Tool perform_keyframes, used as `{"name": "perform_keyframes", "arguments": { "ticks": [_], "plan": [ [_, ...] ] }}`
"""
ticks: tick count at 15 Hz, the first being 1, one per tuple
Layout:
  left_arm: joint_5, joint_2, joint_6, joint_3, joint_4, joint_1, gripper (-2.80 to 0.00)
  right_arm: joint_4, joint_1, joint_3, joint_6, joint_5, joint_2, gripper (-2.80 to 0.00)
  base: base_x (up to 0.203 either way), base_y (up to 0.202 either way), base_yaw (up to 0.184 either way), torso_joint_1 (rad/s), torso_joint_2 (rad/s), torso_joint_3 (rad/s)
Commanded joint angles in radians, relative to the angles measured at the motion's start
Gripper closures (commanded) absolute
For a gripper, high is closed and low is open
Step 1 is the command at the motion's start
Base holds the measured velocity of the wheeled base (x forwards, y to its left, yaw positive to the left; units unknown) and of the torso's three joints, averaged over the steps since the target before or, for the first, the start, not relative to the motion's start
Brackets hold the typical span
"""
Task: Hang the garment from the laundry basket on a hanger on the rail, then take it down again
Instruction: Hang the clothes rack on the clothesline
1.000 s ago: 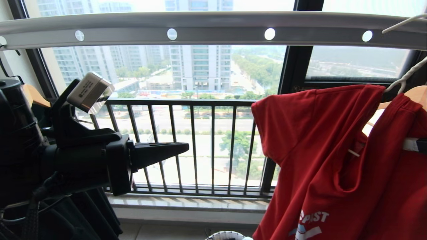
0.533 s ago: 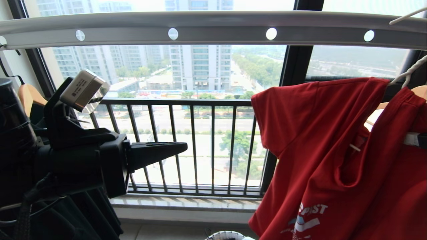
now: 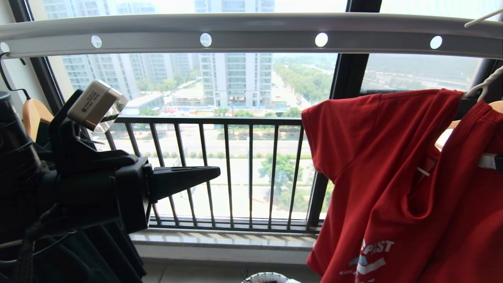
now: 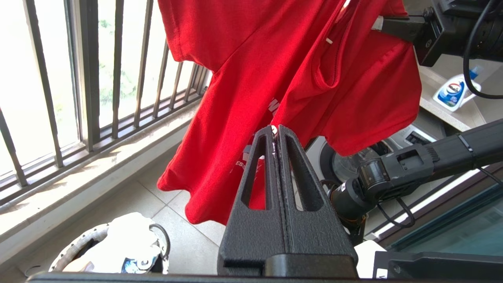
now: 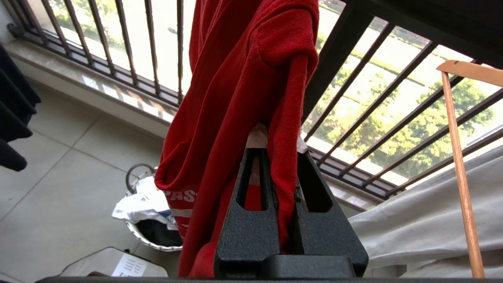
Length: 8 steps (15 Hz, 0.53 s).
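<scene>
Below the right end of the long grey-silver perforated metal rail [image 3: 251, 33] hangs the bright red T-shirt with white print [image 3: 377, 165], draped on a thin white wire hanger [image 3: 481, 87] whose twisted neck rises at the head view's right edge. Whether the hook rests on the rail or is just off it cannot be told, since it runs out of view. Judging from this, the shirt is out of the small round woven-rimmed laundry basket [image 4: 84, 245], which stands on the floor under it with white cloth inside; either the hanging is being finished or the taking down has begun.

The right gripper [image 5: 281, 151] is clamped on a fold of the red fabric, which passes between its closed jaws near the collar region. The left gripper [image 3: 214, 172] sits near the rail's left end, well apart from the shirt, jaws pressed together on nothing. Around them are the dark barred window railing [image 3: 235, 169], a wooden hanger [image 5: 458, 157] and dark clothing [image 5: 13, 129].
</scene>
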Motion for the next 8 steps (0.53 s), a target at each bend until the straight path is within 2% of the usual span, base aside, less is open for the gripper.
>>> {"name": "perform_keyframes", "arguments": {
  "ticks": [1, 4, 8],
  "plan": [
    [-0.003, -0.001, -0.002, 0.002, -0.004, 0.0, 0.0, 0.001, -0.001, 0.01, 0.003, -0.035, 0.007, 0.0, 0.0, 0.0, 0.0, 0.0, 0.0, 0.0],
    [-0.006, -0.014, 0.0, 0.011, -0.009, 0.0, 0.0, -0.008, 0.001, 0.02, 0.002, -0.04, 0.017, 0.0, 0.0, 0.0, 0.0, 0.0, 0.0, 0.0],
    [-0.006, -0.021, 0.001, 0.011, -0.009, -0.001, 0.0, -0.057, -0.001, 0.039, 0.002, -0.101, 0.032, 0.0, 0.0, 0.0, 0.0, 0.0, 0.0, 0.0]
  ]
}}
